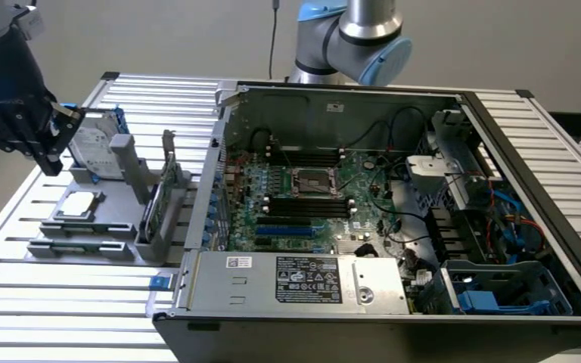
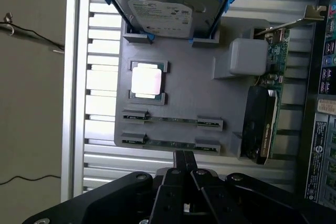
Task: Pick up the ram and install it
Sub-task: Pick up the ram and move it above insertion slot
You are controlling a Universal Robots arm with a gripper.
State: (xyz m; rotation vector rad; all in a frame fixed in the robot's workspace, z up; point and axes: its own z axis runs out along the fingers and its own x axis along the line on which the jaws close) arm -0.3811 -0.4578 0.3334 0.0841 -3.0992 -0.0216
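Ram [image 2: 172, 119] open from above, upright gfx card [image 2: 261, 124] beside, HDD [image 2: 170, 11] well apart

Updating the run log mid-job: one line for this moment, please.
tool: shut, empty | above: grey plastic parts tray | nearest: slim green ram stick, on edge in tray slot | ram: not lifted

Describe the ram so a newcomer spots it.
On the exterior view's left, beside the open computer case, stands a grey holder. On it, past the square silver processor from the blue-framed hard drive, the ram sits edge-up in clips: a thin, long green strip, not square or bulky.
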